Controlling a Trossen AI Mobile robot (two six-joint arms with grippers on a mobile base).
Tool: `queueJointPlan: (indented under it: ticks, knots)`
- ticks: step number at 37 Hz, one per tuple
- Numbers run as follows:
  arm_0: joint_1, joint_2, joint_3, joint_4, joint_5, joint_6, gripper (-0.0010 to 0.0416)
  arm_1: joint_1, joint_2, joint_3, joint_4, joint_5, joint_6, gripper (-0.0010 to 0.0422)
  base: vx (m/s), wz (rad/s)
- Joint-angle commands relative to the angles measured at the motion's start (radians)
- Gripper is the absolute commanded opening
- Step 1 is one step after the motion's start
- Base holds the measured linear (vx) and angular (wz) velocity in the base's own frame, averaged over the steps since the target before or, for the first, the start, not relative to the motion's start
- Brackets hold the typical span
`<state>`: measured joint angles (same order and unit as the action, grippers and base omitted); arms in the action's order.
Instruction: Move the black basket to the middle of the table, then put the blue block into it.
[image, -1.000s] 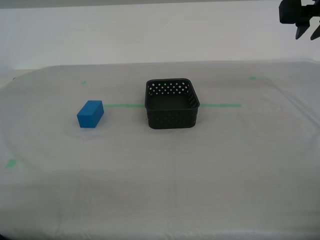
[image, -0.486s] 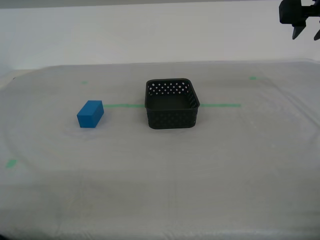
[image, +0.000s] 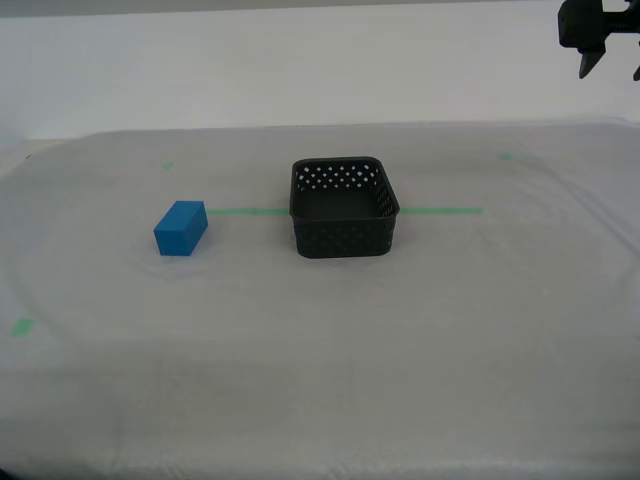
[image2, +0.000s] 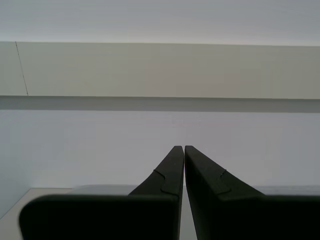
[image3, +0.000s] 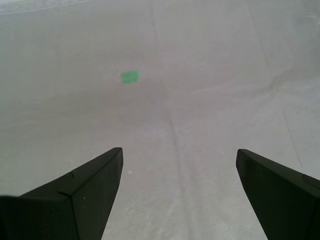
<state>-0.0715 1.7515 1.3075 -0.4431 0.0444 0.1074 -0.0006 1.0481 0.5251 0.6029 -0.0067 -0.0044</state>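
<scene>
The black basket (image: 345, 240) stands upright and holds nothing, on the green tape line (image: 440, 211) near the middle of the table (image: 400, 350). The blue block (image: 180, 228) lies on the cloth toward the exterior view's left of the basket, apart from it. An arm (image: 598, 25) hangs high at the exterior view's top right, far from both, with two fingers spread. My first gripper (image3: 179, 150) is open over bare cloth with nothing between its fingers. My second gripper (image2: 180, 146) is shut on nothing and faces a pale wall.
Small green tape marks lie on the cloth: one mark (image: 505, 156) at the exterior view's back right, another mark (image: 22, 326) at its left front, and a tape mark (image3: 130, 76) ahead of my first gripper. A white wall (image: 300, 70) backs the table.
The fingers of the arm at the exterior view's top right have spread wider apart. Basket and block have not moved.
</scene>
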Motion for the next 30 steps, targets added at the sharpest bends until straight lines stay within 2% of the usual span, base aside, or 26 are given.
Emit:
queueJointPlan:
  ticks: [1,24,30]
  knots:
    - [0.0,-0.001,0.001,0.002,0.002,0.001,0.0307,0.0,0.0,0.0,0.005,-0.001,0.002,0.0,0.0,0.0]
    - [0.0,-0.001,0.001,0.001,0.002,0.002,0.0247,0.0,0.0,0.0,0.005,-0.001,0.002,0.0,0.0,0.0]
    - [0.0,-0.001,0.001,0.0,0.002,0.002,0.0244,0.0,0.0,0.0,0.005,-0.001,-0.004,0.0,0.0,0.0]
